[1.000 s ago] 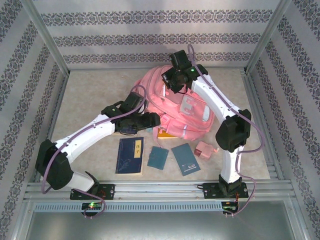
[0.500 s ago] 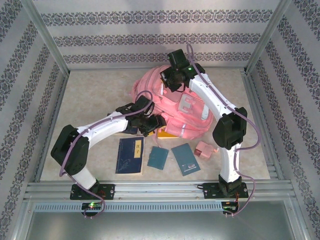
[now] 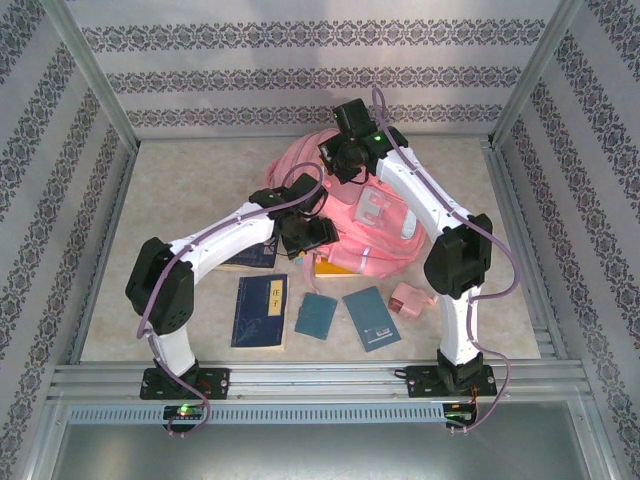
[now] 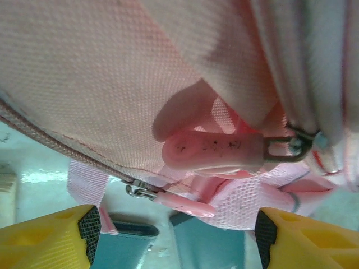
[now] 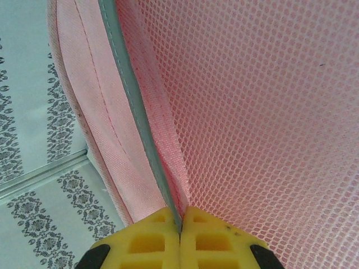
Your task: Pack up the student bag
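White arms [image 3: 215, 243], black joints [image 3: 162, 290], mauve cables [image 3: 376, 100], yellow end effector fingers [image 4: 45, 238]

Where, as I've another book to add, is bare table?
The beige tabletop lies bare far left, between the metal side rail and the large pink fabric backpack. The near strip is crowded with the dark blue book, teal notebooks and small pink pouch.

Student bag [image 3: 370, 215]: pink woven cloth, matt, fine weave visible.
Above left end effector [image 4: 176, 234]: zip pull [image 4: 213, 152], smooth pink rubbery plastic, slight sheen; its link [image 4: 289, 147], dull grey metal.
Above right end effector [image 5: 180, 235]: pink mesh [image 5: 258, 112], coarse honeycomb cloth; grey-green piping [image 5: 140, 112], smooth.
Fingers [image 4: 45, 238] of both: yellow plastic, matt.
Tabletop [image 3: 180, 180]: pale, smooth, faint gloss.
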Robot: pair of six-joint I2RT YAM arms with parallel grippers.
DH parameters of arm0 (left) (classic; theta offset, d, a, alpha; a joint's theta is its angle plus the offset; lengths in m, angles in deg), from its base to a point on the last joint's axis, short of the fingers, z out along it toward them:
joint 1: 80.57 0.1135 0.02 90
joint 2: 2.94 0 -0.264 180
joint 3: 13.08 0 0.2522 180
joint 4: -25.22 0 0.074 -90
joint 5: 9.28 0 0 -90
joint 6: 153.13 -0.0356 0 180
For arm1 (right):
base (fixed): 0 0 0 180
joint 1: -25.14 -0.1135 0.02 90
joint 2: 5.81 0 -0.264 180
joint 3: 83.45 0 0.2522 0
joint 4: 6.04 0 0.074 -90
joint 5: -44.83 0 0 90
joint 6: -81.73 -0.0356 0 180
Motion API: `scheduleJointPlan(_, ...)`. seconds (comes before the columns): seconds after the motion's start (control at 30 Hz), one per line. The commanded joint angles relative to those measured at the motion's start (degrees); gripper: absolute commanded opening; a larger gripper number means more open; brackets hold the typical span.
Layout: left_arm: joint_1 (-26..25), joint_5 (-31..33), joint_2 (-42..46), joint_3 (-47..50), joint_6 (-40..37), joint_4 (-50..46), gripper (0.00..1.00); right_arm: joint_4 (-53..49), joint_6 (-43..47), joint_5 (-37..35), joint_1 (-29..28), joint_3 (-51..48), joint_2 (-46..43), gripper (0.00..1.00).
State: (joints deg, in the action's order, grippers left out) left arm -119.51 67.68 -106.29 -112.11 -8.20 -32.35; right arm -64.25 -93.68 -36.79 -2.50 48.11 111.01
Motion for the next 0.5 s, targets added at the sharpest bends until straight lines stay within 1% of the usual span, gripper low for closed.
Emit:
scheduleJointPlan(0.0, -2.5, 7.1, -1.6, -1.4, -5.6, -6.7, 0.74, 4.5, -2.2, 2.2, -1.0, 2.6, -0.2, 0.0)
scheduleJointPlan(0.1, -3.7, 11.9, -2.5, -1.3, -7.8, -7.3, 0.75, 4.7, -2.3, 2.3, -1.1, 2.8, -0.2, 0.0)
scheduleJointPlan(0.3, -4.5, 16.7, -2.4, 0.2, -9.2, -6.5, 0.75, 5.7, -2.3, 2.8, -1.2, 2.2, -0.5, 0.0)
scheduleJointPlan(0.4, -4.5, 19.7, -1.0, 1.5, -9.4, -5.8, 0.71, 6.3, -2.1, 2.8, -1.3, 1.8, -0.8, 0.0)
scheduleJointPlan(0.47, -4.4, 21.4, 0.5, 2.6, -9.6, -5.0, 0.65, 6.5, -1.9, 2.8, -1.3, 1.5, -1.0, 0.0)
